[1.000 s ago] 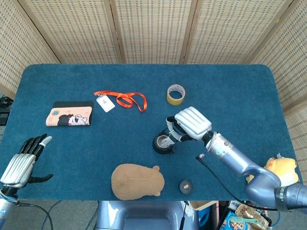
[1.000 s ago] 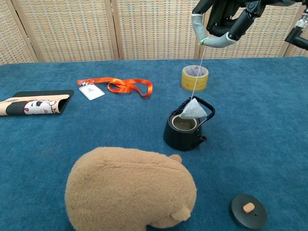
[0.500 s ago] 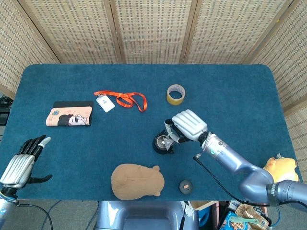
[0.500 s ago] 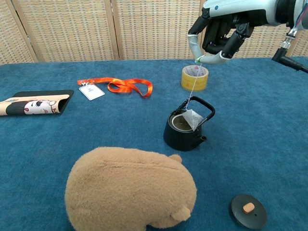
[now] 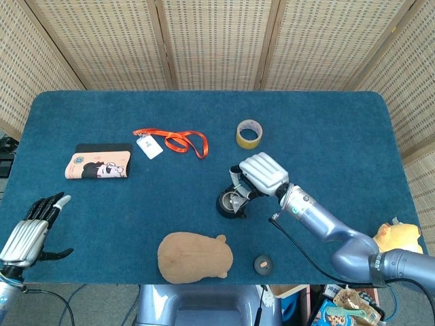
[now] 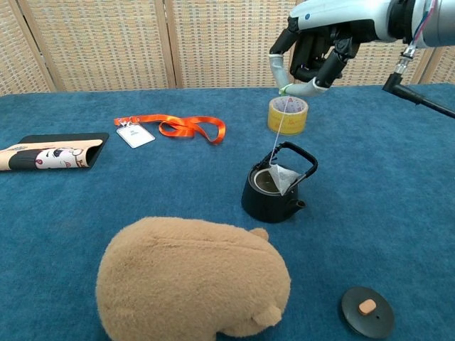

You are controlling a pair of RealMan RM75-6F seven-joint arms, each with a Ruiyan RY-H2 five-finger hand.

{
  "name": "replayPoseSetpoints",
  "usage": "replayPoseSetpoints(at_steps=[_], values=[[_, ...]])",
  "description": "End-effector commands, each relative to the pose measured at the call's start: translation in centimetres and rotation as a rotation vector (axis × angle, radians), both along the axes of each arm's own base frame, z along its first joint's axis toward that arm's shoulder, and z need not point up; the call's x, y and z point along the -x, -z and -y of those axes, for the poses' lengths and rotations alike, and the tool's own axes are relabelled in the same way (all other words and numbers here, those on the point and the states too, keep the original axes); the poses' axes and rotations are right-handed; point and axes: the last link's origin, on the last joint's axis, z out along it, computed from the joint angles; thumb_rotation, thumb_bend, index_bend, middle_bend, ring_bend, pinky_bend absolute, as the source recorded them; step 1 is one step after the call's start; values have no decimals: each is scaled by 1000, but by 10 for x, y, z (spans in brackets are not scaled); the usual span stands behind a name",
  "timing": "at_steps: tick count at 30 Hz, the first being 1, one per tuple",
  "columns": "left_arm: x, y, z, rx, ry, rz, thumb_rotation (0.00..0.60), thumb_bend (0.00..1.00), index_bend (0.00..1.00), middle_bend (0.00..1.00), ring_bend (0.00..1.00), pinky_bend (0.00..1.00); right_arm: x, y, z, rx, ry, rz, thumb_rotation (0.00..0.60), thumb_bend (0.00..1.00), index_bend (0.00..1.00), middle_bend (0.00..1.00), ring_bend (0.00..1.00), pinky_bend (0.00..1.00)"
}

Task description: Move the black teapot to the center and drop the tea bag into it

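Note:
The black teapot (image 6: 274, 189) (image 5: 231, 203) stands open near the table's middle, handle raised. My right hand (image 6: 313, 50) (image 5: 260, 174) hovers above it and pinches the string of the white tea bag (image 6: 280, 178). The bag hangs at the pot's mouth, its lower part inside the rim. The pot's lid (image 6: 366, 310) (image 5: 263, 263) lies on the cloth at the front right. At the front left edge my left hand (image 5: 30, 232) hovers with fingers apart, holding nothing.
A tan plush animal (image 6: 192, 280) (image 5: 195, 257) lies just in front of the teapot. A yellow tape roll (image 6: 288, 114) sits behind it. An orange lanyard with a badge (image 6: 170, 128) and a printed pouch (image 6: 51, 153) lie to the left. Wicker screens stand behind the table.
My right hand has come lower and moved left over the teapot. The tea bag has sunk a little lower into the pot's mouth. The left hand stays put.

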Motion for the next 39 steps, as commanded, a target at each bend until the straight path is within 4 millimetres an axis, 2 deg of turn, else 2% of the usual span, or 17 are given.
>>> replayPoseSetpoints(at_steps=[1, 7, 16, 23, 30, 39], values=[[1, 0, 1, 2, -4, -1, 600, 102, 0, 0, 0, 0, 5, 5, 3, 0, 15, -12, 600, 603, 647, 927, 939, 767], [1, -1, 1, 1, -5, -3, 600, 102, 0, 0, 0, 0, 15, 12, 11, 9, 48, -31, 600, 603, 647, 928, 939, 767], [-4, -1, 0, 12, 4, -12, 600, 102, 0, 0, 0, 0, 59, 14, 15, 27, 142, -98, 600, 603, 647, 927, 939, 767], [-8, -1, -1, 14, 16, -14, 600, 102, 0, 0, 0, 0, 77, 12, 11, 17, 176, -136, 600, 602, 636, 922, 939, 767], [-14, -2, -1, 18, 32, -17, 600, 102, 0, 0, 0, 0, 86, 11, 8, 9, 191, -154, 600, 602, 452, 915, 938, 767], [-17, -2, -1, 21, 35, -21, 600, 101, 0, 0, 0, 0, 85, 8, 7, 11, 180, -163, 600, 603, 285, 913, 938, 767]])
